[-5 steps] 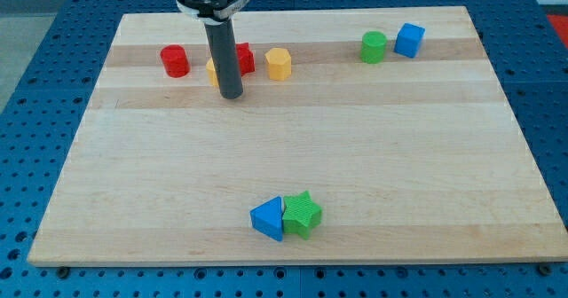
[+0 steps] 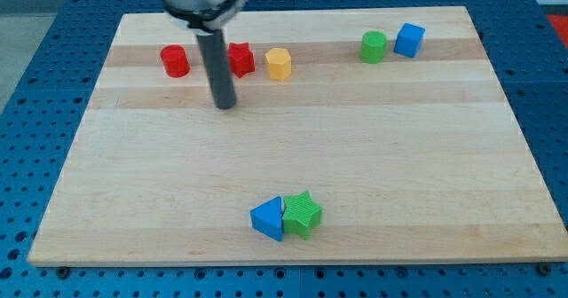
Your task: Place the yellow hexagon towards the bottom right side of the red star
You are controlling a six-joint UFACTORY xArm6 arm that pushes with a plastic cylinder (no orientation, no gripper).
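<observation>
The yellow hexagon (image 2: 279, 64) lies on the wooden board (image 2: 355, 147) near the view's top, just right of the red star (image 2: 241, 58), with a small gap between them. My rod comes down from the view's top, and its shaft covers the star's left edge. My tip (image 2: 225, 105) rests on the board below and slightly left of the red star. It is well left of and below the hexagon and touches neither block.
A red cylinder (image 2: 175, 61) sits left of the rod. A green cylinder (image 2: 374, 46) and a blue cube (image 2: 409, 40) stand at the top right. A blue triangle (image 2: 267, 218) and a green star (image 2: 303, 214) touch near the bottom edge.
My tip has moved a little left and down. More of the red star shows. A yellow piece seen just left of the rod before is now hidden behind it.
</observation>
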